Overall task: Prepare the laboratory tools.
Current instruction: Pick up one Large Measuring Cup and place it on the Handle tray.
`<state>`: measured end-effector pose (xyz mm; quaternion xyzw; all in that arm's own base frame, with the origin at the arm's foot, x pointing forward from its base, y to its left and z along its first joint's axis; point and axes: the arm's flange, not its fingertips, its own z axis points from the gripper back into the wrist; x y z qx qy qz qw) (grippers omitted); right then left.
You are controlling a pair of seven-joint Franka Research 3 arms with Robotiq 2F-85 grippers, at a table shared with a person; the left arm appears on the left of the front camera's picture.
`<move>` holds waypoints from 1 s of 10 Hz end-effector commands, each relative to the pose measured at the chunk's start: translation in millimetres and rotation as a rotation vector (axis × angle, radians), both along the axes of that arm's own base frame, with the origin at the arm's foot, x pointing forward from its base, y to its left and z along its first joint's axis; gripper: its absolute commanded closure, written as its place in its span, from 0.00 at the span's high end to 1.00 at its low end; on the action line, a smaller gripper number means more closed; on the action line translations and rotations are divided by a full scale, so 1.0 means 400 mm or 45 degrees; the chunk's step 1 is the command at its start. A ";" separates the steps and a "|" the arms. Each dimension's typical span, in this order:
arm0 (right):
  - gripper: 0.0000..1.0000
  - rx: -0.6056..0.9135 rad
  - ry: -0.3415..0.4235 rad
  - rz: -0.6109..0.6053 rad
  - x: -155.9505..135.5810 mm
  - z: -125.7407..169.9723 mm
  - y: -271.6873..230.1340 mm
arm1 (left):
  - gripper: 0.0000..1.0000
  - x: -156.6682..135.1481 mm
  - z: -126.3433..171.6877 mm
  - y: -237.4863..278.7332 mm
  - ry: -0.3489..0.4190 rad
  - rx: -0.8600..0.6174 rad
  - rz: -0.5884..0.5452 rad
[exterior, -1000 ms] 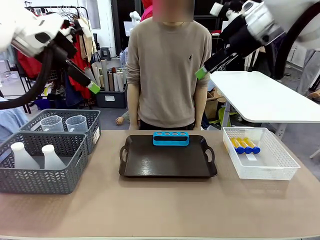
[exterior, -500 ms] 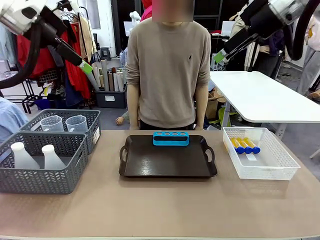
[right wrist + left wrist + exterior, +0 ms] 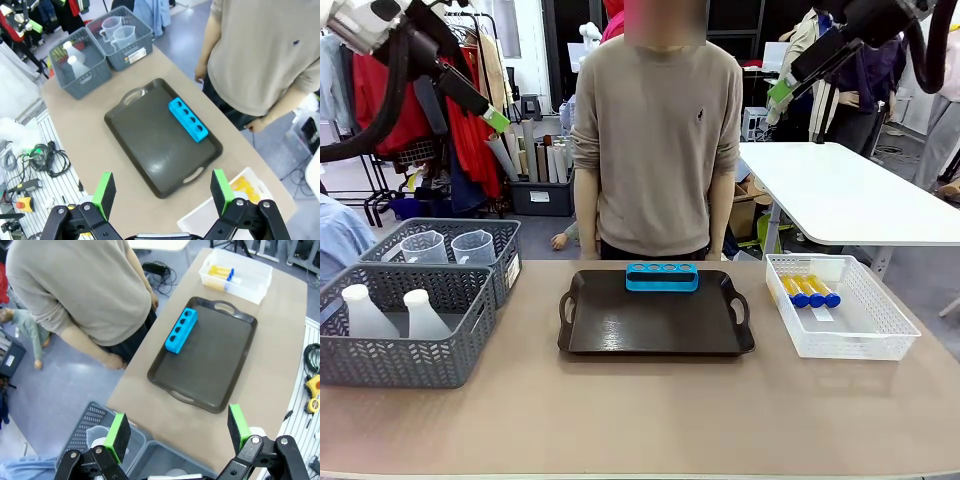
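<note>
Barely started, I'd say; left gripper and right gripper hang high, jaws spread, holding nothing; blue plastic tube rack sits on the dark rectangular tray; small yellow blue-capped tubes lie in the white mesh basket; next up, probably reaching down for one.

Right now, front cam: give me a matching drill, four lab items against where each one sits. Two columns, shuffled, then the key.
Items
1. blue tube rack
2. yellow tubes
3. beakers
4. flasks

Places
A. in the white basket
B. in the nearer grey basket
C. on the dark tray, along its far edge
D. in the farther grey basket

Pairs: 1-C, 2-A, 3-D, 4-B
</note>
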<state>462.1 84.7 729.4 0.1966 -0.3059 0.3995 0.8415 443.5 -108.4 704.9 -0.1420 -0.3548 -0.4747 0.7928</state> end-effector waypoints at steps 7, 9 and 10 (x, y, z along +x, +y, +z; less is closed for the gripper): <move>1.00 0.022 -0.024 -0.015 0.015 0.024 -0.059 | 1.00 -0.015 0.034 0.026 -0.050 -0.015 -0.025; 1.00 0.033 -0.045 -0.019 0.015 0.017 -0.064 | 1.00 -0.015 0.023 0.026 -0.060 0.012 -0.042; 1.00 0.003 -0.013 -0.050 0.010 0.016 -0.056 | 1.00 -0.012 0.032 0.016 -0.034 0.005 0.006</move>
